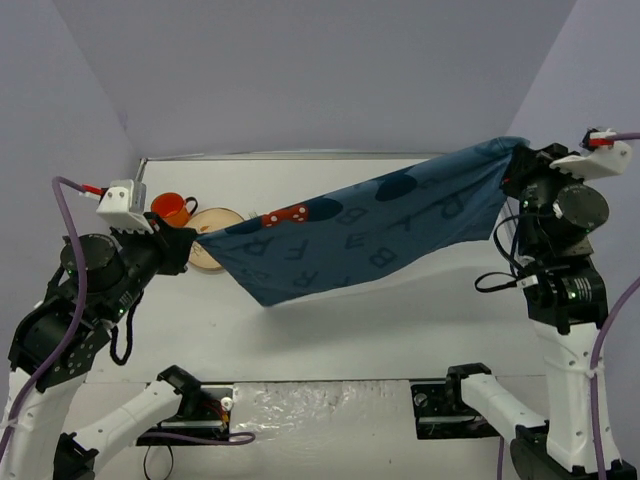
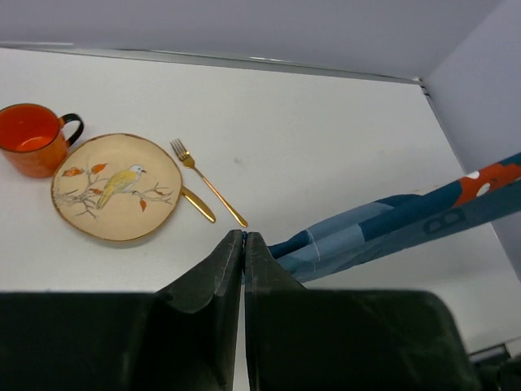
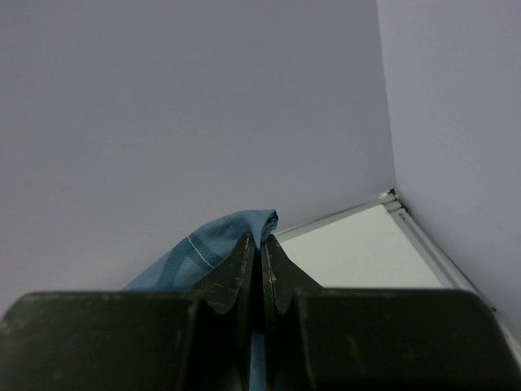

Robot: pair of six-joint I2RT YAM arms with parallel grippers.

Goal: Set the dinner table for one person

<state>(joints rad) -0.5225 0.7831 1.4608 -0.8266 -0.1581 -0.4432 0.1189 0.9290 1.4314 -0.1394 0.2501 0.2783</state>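
Note:
A blue letter-printed cloth [image 1: 370, 235] hangs stretched in the air above the white dinner table [image 1: 330, 320]. My left gripper [image 1: 188, 250] is shut on its left corner; the cloth [image 2: 383, 232] runs off to the right in the left wrist view. My right gripper [image 1: 515, 165] is shut on the right corner, held higher; the cloth's tip [image 3: 236, 232] pokes above the fingers. A beige bird-painted plate [image 2: 116, 187], an orange mug [image 2: 32, 138], a gold fork [image 2: 207, 181] and a gold knife [image 2: 198, 204] lie on the table at the back left.
Grey walls close in the table at the back and both sides. The table's metal edging [image 3: 423, 236] meets in the far right corner. The plate [image 1: 205, 240] and mug [image 1: 172, 208] are partly behind the left gripper in the top view.

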